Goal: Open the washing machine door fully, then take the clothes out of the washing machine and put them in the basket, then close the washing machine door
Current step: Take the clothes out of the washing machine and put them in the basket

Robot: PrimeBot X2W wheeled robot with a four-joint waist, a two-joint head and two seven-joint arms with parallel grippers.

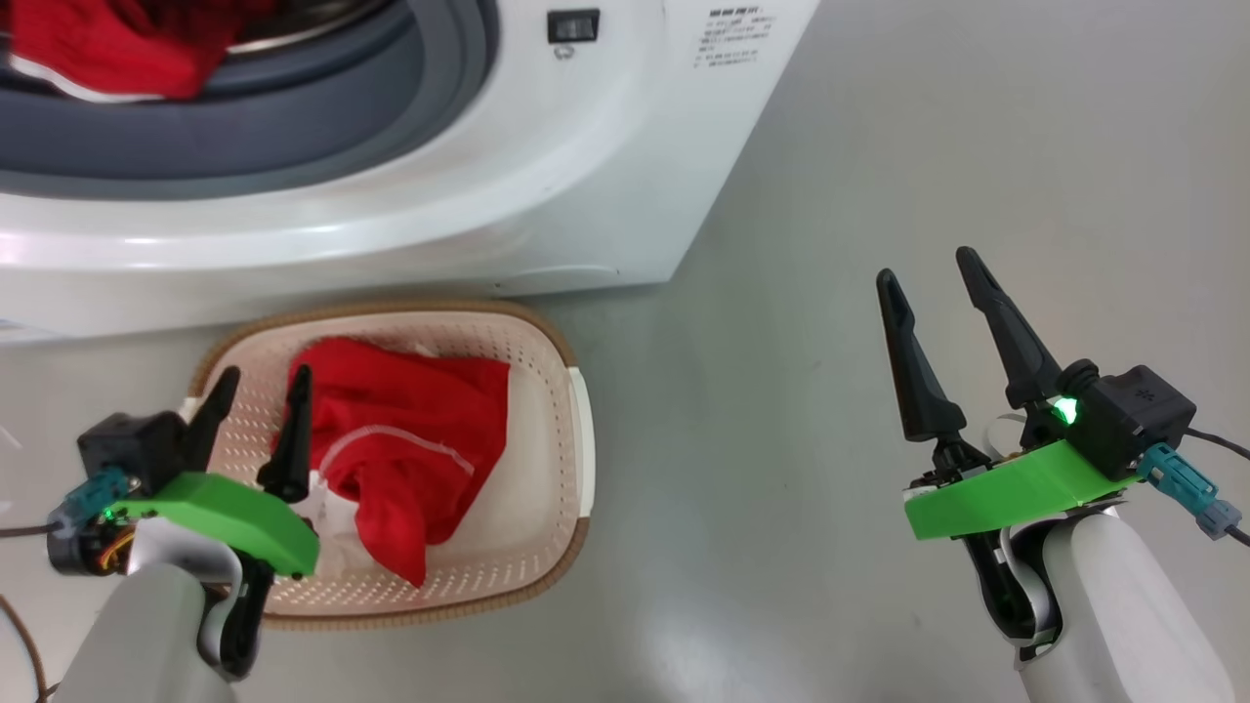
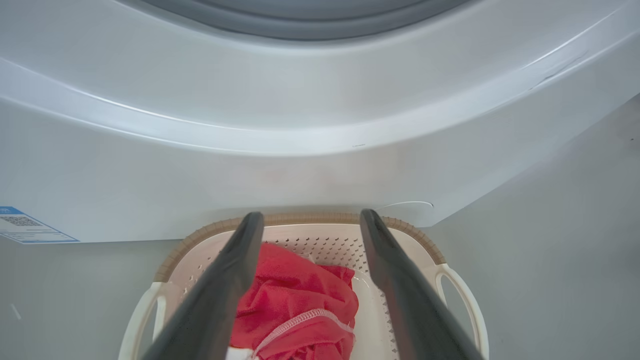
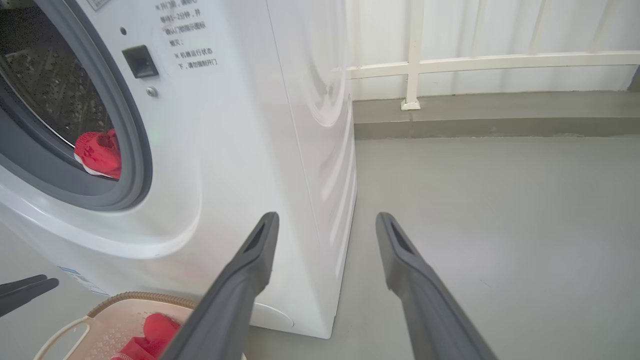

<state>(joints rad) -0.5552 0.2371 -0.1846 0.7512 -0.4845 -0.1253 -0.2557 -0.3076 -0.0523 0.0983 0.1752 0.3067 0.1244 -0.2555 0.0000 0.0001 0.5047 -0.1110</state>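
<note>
Left gripper (image 1: 268,371) hangs open and empty over the basket (image 1: 532,459) holding one red garment (image 1: 410,420); a second garment (image 1: 107,49) waits in the washing machine (image 1: 547,176) ahead, so I'm roughly halfway.

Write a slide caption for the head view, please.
Open left gripper over the basket, one red garment inside; more red clothes lie in the washing machine; right gripper open, empty.

From the head, looking steeply down: washing machine (image 1: 391,225) front across the top, basket (image 1: 542,410) at lower left. From the left wrist, close over the basket, facing the machine's lower front. From the right wrist, low over floor (image 3: 500,225), facing the machine's front corner; basket shared, lower left.
</note>
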